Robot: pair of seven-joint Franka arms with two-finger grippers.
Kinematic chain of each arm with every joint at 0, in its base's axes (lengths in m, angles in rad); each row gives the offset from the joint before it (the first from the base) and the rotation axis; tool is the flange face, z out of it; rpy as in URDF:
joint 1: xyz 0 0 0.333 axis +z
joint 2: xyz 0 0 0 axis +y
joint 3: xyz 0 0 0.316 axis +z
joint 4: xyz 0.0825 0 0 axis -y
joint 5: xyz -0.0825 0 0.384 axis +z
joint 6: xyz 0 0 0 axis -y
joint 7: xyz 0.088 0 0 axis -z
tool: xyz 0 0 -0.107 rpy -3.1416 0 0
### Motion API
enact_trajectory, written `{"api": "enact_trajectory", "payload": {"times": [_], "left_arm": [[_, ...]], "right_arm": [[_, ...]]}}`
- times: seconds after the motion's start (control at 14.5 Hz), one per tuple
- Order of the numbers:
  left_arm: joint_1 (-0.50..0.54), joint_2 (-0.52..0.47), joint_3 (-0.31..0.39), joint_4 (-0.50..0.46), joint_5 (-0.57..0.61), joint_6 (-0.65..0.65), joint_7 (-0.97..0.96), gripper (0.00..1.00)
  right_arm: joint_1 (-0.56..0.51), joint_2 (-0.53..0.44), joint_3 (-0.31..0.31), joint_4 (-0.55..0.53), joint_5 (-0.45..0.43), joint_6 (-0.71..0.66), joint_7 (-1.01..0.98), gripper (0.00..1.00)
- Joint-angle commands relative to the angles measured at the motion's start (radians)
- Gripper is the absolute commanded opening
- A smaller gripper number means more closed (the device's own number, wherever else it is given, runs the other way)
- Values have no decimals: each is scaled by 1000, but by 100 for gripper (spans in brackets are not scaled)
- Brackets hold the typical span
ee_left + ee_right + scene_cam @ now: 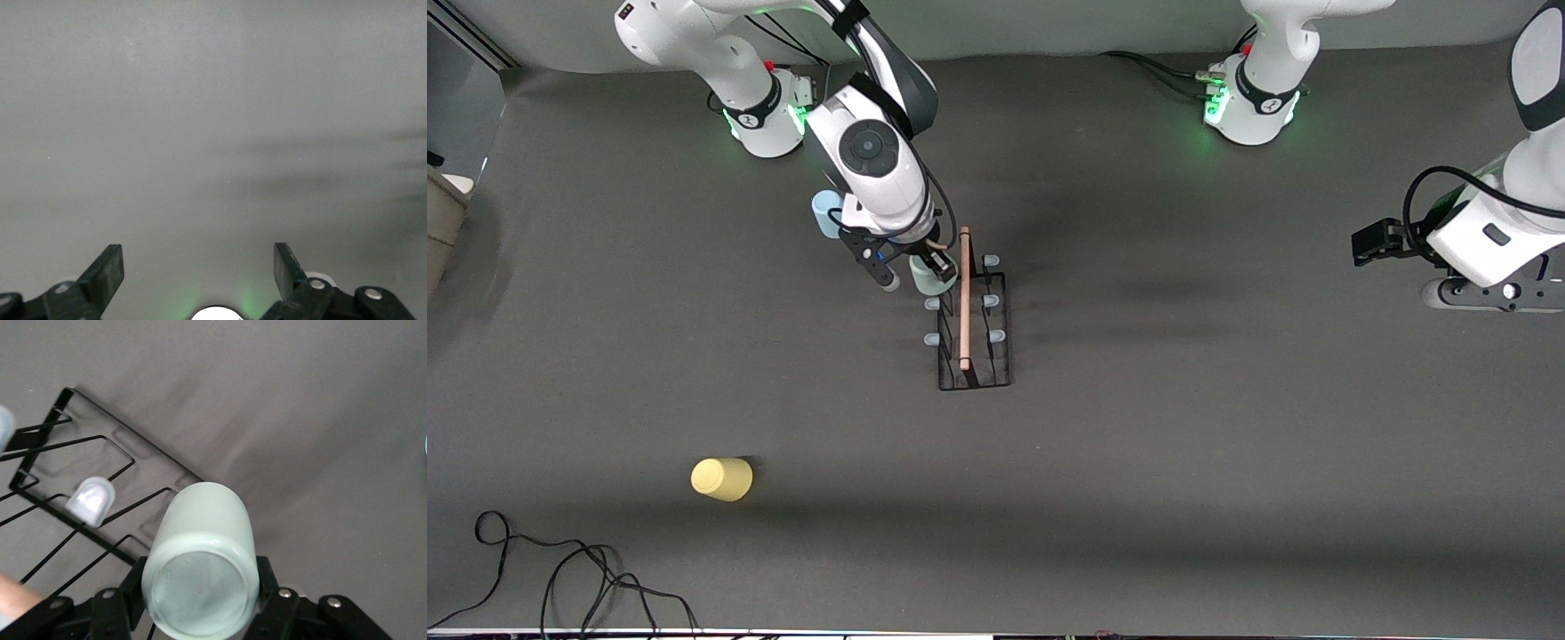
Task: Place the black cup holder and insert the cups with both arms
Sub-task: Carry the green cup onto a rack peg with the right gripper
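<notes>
1. Black cables (560,578) lie looped on the counter (1183,462) at the edge nearest the front camera, toward the right arm's end.
2. Just farther in stands the yellow cup (722,479), upside down on the counter, alone and well apart from the rack.
3. At mid-counter stands the black cup holder (974,324), upright, its wooden rod handle (964,298) running along the top and pale-tipped pegs (992,301) sticking out to both sides.
4. Over the holder's end farthest from the front camera hangs the right tool (911,271), clamped on the pale green cup (200,563). The right wrist view shows that cup's base facing the camera, with 1 peg (90,500) just beside it; whether cup and peg touch cannot be told.
5. Beside the right arm (871,151), a light blue cup (825,213) shows partly from under the wrist.
6. Well apart at the left arm's end of the counter waits the left tool (199,270), its fingers (107,273) spread wide over bare counter, gripping nothing.
</notes>
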Motion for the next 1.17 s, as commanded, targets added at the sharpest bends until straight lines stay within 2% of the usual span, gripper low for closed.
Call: {"api": "enact_trajectory", "payload": {"times": [0.0, 0.07, 0.14, 0.28, 0.41, 0.62, 0.76, 0.83, 0.97, 1.1], "left_arm": [[-3, -23, 2, -17, 12, -11, 11, 100], [-2, -21, 2, -17, 12, -11, 11, 100], [-2, -23, 2, -17, 10, -11, 11, 100], [-2, -23, 2, -17, 12, -11, 11, 100], [-2, -21, 2, -17, 12, -11, 11, 100], [-3, -21, 1, -17, 12, -11, 11, 100], [-3, -21, 1, -17, 10, -11, 11, 99], [-3, -21, 1, -17, 10, -11, 11, 100], [-3, -21, 1, -17, 10, -11, 11, 100], [-2, -21, 1, -17, 10, -11, 11, 100]], "right_arm": [[10, 10, -7, 2, 10, 21, 30, 82], [7, 4, -8, 7, 10, 14, 31, 94], [7, -5, -13, 16, 10, -5, 33, 100], [2, -22, -16, 92, 10, -113, 28, 100], [-7, -21, -25, 232, 9, -286, 23, 100], [-16, -10, -80, 419, 7, -500, -31, 100], [-30, -17, -123, 467, 4, -583, -224, 100], [-32, -22, -164, 478, -2, -615, -348, 100], [-32, -25, -271, 484, -31, -640, -673, 100], [-35, -11, -409, 486, -34, -622, -1030, 100]]}}
